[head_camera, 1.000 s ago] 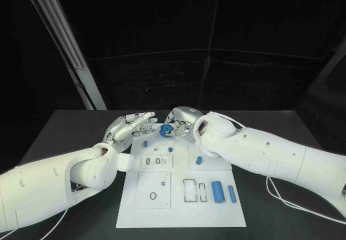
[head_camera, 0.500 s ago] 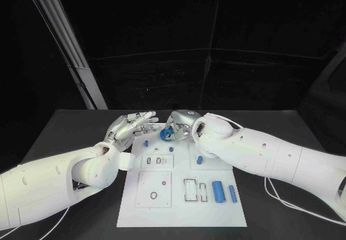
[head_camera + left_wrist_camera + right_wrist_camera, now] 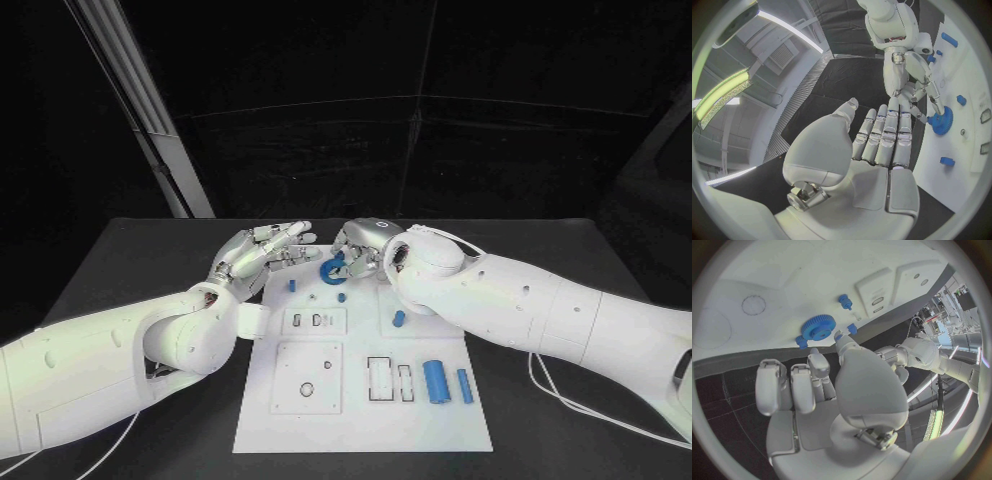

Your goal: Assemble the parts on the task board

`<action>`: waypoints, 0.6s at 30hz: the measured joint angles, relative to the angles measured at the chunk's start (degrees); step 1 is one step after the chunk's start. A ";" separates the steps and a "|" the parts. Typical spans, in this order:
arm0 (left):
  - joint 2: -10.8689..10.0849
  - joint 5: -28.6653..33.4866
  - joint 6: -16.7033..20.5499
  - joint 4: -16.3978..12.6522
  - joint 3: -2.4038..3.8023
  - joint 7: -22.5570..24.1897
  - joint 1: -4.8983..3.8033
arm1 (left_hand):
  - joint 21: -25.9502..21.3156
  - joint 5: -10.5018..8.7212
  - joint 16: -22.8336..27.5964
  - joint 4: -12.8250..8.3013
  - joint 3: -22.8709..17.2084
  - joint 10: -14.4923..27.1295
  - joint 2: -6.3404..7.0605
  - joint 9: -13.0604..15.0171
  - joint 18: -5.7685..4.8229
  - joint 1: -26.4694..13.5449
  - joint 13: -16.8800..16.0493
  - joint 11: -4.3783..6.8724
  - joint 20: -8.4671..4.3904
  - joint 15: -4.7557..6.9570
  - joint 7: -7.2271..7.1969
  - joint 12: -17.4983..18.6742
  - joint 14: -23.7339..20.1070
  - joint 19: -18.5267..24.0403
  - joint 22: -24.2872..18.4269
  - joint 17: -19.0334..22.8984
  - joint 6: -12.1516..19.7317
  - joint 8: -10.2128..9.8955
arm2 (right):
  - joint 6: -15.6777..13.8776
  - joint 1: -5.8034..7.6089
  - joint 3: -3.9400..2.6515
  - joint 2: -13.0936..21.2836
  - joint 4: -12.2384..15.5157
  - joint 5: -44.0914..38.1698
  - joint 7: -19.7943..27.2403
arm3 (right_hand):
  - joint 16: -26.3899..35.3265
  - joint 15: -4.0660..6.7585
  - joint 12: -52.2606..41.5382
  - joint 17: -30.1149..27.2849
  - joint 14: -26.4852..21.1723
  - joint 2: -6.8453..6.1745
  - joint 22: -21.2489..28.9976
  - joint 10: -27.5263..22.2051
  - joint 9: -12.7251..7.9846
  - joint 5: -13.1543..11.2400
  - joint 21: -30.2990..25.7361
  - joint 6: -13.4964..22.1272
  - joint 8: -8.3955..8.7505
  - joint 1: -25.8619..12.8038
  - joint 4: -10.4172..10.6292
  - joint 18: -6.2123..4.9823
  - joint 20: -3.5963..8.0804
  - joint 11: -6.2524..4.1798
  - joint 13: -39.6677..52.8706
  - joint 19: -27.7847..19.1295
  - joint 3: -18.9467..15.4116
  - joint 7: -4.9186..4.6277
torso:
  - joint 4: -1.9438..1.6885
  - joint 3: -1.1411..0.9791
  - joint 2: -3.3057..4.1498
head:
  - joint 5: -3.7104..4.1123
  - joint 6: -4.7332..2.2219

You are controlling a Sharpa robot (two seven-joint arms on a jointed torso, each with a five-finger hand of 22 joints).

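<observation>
At the upper middle of the head view, the round blue toothed plastic gear (image 3: 333, 268) sits on the white task board (image 3: 361, 425), right hand (image 3: 364, 246) fingers (image 3: 934, 102) touching it; the left hand (image 3: 260, 252), fingers spread and holding nothing, hovers just beside.

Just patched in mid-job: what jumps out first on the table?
Both hands meet at the far end of the white task board. The right hand has its fingertips on a blue gear there, with the left hand open beside it. Two blue cylinders lie near the board's near right corner.

Blue gear (image 3: 333, 267) on white task board (image 3: 361, 420), black table (image 3: 144, 270).
</observation>
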State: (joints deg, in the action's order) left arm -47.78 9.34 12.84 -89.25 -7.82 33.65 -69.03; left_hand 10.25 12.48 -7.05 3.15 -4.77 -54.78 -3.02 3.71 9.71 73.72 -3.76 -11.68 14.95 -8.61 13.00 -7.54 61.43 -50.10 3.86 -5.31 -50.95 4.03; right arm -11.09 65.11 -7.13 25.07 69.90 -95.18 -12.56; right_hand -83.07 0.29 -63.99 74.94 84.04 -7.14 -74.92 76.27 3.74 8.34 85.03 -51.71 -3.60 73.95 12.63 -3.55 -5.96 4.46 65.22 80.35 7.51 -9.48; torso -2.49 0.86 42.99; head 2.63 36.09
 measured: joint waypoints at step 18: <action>0.00 0.03 -0.01 0.00 0.00 -0.22 0.00 | 0.00 0.00 0.00 0.00 0.00 0.00 0.00 0.00 0.00 0.00 0.00 0.00 0.00 0.00 -0.01 0.00 0.00 0.00 0.01 0.00 -0.01 0.00 | -0.06 -0.17 0.01 2.63 2.08 0.29 0.51 | 0.29 0.00 -1.26 -0.01 0.00 2.00 0.01 0.25 0.37 3.62 -0.29 -0.37 -0.37 0.94 1.88 0.00 -0.38 -0.36 1.14 0.01 -3.29 0.14 | 0.00 0.01 -0.04 | -0.05 -0.14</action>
State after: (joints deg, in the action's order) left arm -47.78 9.37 12.83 -89.25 -7.82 33.43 -69.03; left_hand 10.25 12.47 -7.05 3.15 -4.77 -54.78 -3.02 3.71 9.71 73.72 -3.76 -11.68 14.95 -8.61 12.99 -7.53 61.43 -50.10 3.87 -5.31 -50.96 4.03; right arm -11.15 64.94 -7.12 27.71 71.98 -94.89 -12.05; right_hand -82.78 0.29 -65.25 74.93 84.04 -5.14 -74.91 76.52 4.11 11.95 84.74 -52.08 -3.97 74.88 14.51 -3.55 -6.34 4.10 66.36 80.37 4.23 -9.34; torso -2.49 0.87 42.95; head 2.57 35.95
